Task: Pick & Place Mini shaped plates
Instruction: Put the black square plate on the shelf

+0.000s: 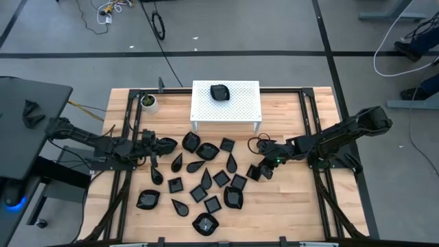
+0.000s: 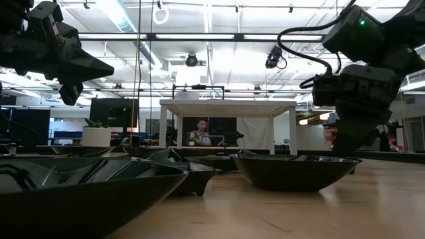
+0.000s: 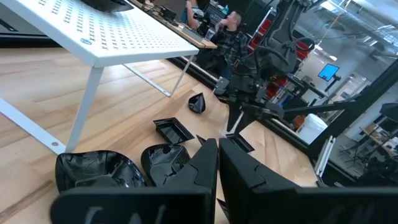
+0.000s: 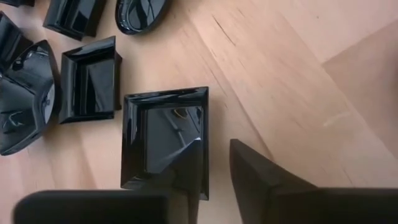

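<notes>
Several mini shaped plates, glossy and black, lie scattered on the wooden table (image 1: 288,206), among them squares, teardrops and lobed ones. One more plate (image 1: 219,92) sits on the white perforated stand (image 1: 241,104). My right gripper (image 4: 216,142) slants down over a square plate (image 4: 158,134) at the right of the group. It is open: one finger (image 4: 186,168) is inside the plate, the other (image 4: 255,174) over the wood beside it, and the plate's rim (image 4: 206,118) runs between them. My left gripper (image 3: 217,146) hangs shut in the air at the group's left (image 1: 168,145), holding nothing. My right gripper stands astride the square plate's rim (image 4: 206,124), coming from above at a slant. Bare wood shows between the rim and the outer finger. Whether the inner finger touches the plate's floor cannot be told. The plate lies flat on the table.
A small white cup with a green plant (image 1: 148,101) stands at the back left. Black rails (image 1: 312,120) run along both sides of the table. Bare wood lies to the right of the square plate (image 4: 298,74). People sit in the room beyond (image 3: 230,28).
</notes>
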Available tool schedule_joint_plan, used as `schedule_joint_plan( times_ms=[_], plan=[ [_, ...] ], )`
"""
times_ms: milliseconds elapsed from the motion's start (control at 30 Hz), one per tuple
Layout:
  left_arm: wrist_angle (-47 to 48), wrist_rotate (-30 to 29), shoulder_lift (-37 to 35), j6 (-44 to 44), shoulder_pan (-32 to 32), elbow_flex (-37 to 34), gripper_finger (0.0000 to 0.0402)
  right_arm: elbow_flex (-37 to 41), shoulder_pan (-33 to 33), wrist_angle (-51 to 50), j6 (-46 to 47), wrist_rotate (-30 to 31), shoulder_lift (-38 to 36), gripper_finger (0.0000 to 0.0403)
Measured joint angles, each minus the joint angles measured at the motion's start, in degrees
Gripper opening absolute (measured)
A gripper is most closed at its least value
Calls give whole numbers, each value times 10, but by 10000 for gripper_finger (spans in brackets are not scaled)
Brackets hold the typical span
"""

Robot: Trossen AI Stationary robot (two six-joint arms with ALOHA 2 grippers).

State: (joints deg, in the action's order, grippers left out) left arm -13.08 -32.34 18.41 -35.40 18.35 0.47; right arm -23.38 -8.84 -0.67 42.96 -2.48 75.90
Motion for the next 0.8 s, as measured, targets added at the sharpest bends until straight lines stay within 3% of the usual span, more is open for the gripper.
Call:
schedule_joint_plan(
  times_ms=[133,300,500,733,800],
  plan=[
    [0,0,0,0,0,0,21,0,-1,1,-3,0,1,121],
    [0,0,0,0,0,0,21,0,-11,5,-16,0,9,118],
    [1,0,0,1,0,0,21,0,-21,20,-37,1,20,82],
    [1,0,0,0,0,0,21,0,-21,26,-59,5,20,10],
    [1,0,0,1,0,0,21,0,-21,26,-59,4,20,8]
  ],
)
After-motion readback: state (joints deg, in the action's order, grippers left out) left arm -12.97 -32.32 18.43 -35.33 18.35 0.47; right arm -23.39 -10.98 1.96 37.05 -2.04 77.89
